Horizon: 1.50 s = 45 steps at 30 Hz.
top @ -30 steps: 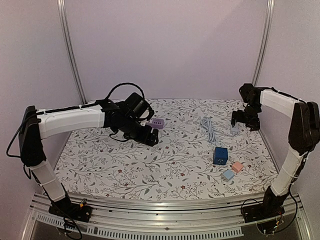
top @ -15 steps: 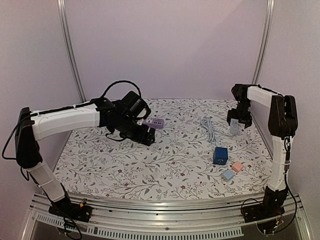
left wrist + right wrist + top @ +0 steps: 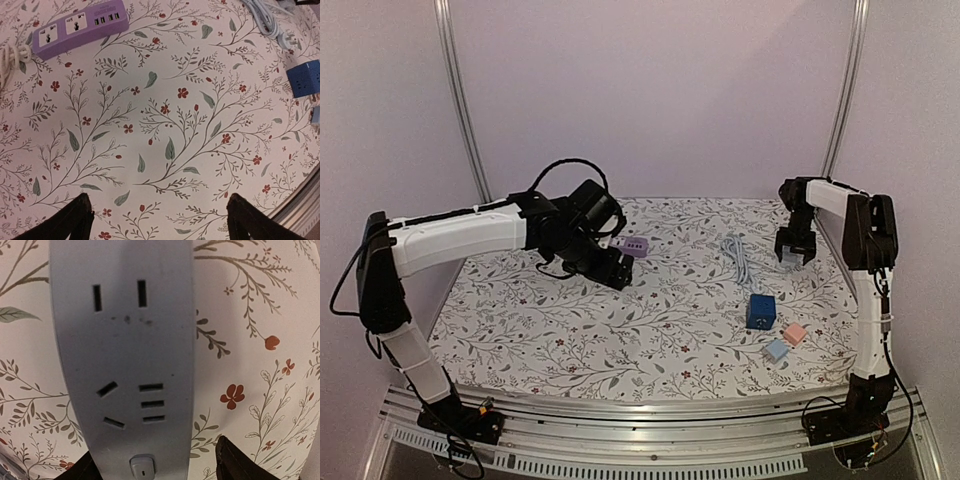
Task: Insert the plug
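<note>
Over the flowery desk (image 3: 650, 330) the right arm (image 3: 830, 195) has swung in above the grey power strip (image 3: 125, 350), and the right fingers (image 3: 235, 465) sit each side of it, half open, with a gap on one side. The left fingers (image 3: 80, 220) hang wide open, holding nothing. Nothing is plugged in yet: the white cord (image 3: 740, 258) and its little plug (image 3: 288, 37) lie loose near that strip.

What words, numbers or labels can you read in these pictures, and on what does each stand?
None can be read.
On the purple power strip: any print is too small to read.
On the grey power strip: only slots and a switch, no print.
On the blue cube: no print visible.
</note>
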{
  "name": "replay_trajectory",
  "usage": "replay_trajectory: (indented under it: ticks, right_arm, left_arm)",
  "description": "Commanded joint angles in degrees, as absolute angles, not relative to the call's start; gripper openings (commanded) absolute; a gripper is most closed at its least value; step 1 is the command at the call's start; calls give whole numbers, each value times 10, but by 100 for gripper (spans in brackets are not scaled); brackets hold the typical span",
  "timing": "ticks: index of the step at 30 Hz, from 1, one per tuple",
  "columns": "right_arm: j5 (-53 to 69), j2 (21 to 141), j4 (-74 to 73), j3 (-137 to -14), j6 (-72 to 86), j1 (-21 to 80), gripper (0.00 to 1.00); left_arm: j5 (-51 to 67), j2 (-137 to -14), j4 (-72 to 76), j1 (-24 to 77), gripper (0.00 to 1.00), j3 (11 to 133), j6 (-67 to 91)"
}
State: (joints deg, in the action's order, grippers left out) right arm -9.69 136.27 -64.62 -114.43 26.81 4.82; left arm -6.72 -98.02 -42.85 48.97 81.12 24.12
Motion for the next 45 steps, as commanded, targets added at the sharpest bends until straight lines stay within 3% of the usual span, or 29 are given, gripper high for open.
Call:
replay_trajectory:
  ticks: [1, 11, 15, 23, 45]
  right_arm:
    - [-96, 1389, -662, -1150, 266, 44, 67]
    - [-66, 1384, -669, -1153, 255, 45, 29]
    - [-43, 1370, -673, -1147, 265, 49, 22]
    - [45, 1321, -675, -1128, 300, 83, 16]
    - [107, 1270, -656, -1077, 376, 288, 16]
  left_arm:
    - [-70, -1011, -451, 498, 93, 847, 218]
    - [-71, -1029, -454, 498, 93, 870, 214]
    - [-75, -1025, -454, 498, 93, 865, 214]
    - [-84, -1015, -450, 498, 93, 850, 225]
    - [-124, -935, -455, 499, 93, 769, 290]
